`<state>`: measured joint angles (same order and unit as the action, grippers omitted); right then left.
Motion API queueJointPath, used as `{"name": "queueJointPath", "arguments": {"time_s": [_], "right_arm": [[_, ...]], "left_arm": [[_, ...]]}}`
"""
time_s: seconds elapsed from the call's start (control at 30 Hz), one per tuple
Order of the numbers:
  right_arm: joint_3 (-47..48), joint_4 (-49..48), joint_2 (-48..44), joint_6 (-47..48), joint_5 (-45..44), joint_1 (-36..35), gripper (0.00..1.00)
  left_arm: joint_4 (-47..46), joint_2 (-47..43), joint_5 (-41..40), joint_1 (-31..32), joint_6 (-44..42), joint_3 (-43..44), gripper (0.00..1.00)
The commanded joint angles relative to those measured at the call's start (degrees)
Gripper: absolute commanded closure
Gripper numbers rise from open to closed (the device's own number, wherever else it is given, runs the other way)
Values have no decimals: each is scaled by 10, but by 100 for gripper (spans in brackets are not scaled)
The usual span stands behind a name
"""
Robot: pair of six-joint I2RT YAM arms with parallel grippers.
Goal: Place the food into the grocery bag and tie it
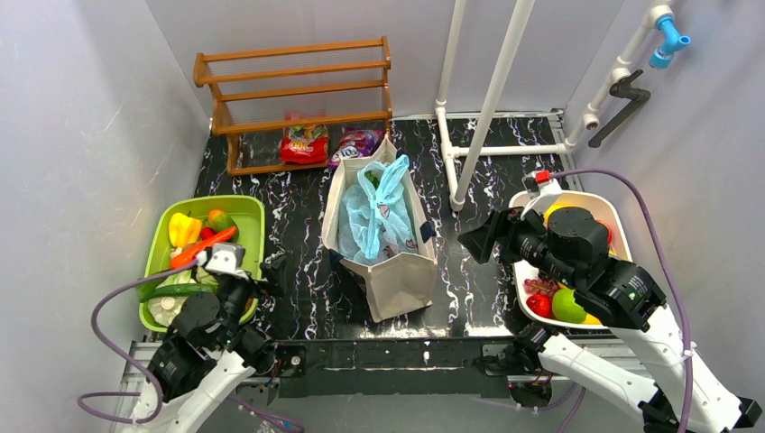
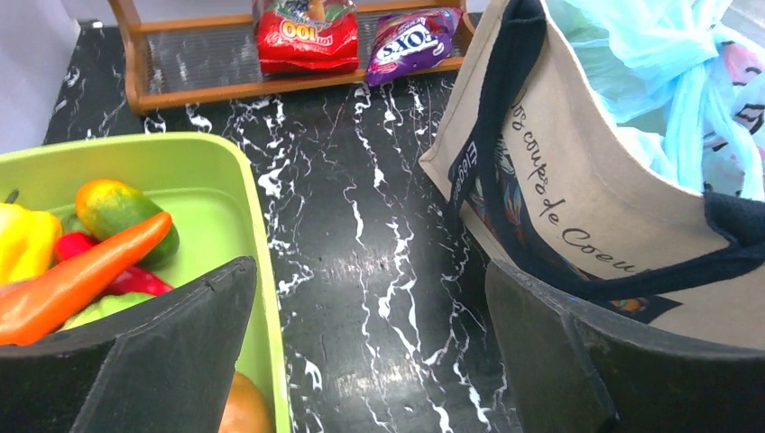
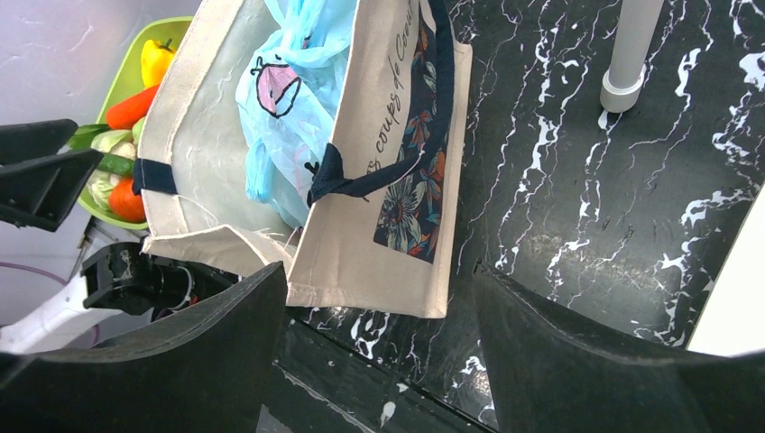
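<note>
Left pincer [image 1: 273, 271]: released, jaws wide, nothing between them but bare black marble bench [image 1: 307, 244]. It hangs well above the bench at the near left, just beside the right wall of the green tub [image 1: 255, 209]. That tub holds a carrot [image 2: 81, 280] and a yellow pepper [image 2: 23, 239], among other produce.

Right pincer [image 1: 478, 236]: also released, fingers [image 3: 198, 361] spread with nothing gripped. It sits off the left rim of the white tub [image 1: 616, 206] and points at the canvas tote [image 1: 397, 280], close to it but not touching. The white tub holds a green round fruit [image 1: 566, 307] and a red fruit [image 1: 539, 304] at its near end, under the right arm.

Grocery bag [image 1: 379, 212]: light-blue film inside the canvas tote, mid-bench, between the two pincers. It is nearer the right one, and neither touches it. From the left wrist view the handles look drawn together into a knot at the top. Something green can be made out inside the plastic.

Right wrist view: tote mouth faces the camera, bag bunched inside, tote just ahead of the fingertips.

Far side: PVC pipe frame [image 1: 487, 108] back right. Wooden rack [image 1: 298, 81] against the back wall, with a red snack packet [image 1: 305, 142] and a purple snack packet [image 1: 356, 142] on its bottom shelf, well apart from both pincers.
</note>
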<state>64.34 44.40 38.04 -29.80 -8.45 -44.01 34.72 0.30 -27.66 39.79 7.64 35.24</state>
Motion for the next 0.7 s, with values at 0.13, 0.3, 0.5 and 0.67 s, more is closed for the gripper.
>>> {"name": "queueJointPath", "arguments": {"time_s": [0.13, 0.3, 0.5, 0.67], "right_arm": [[16, -10, -4, -24, 10, -1, 15], [21, -10, 3, 5, 12, -1, 14], [-10, -25, -16, 12, 2, -1, 14], [-16, -29, -24, 19, 4, -1, 13]], "left_arm": [[-71, -64, 82, -6, -63, -49, 2], [-59, -7, 86, -5, -61, -37, 2], [-54, 27, 90, -8, -62, -34, 2], [-54, 33, 94, -11, -64, -34, 2]]}}
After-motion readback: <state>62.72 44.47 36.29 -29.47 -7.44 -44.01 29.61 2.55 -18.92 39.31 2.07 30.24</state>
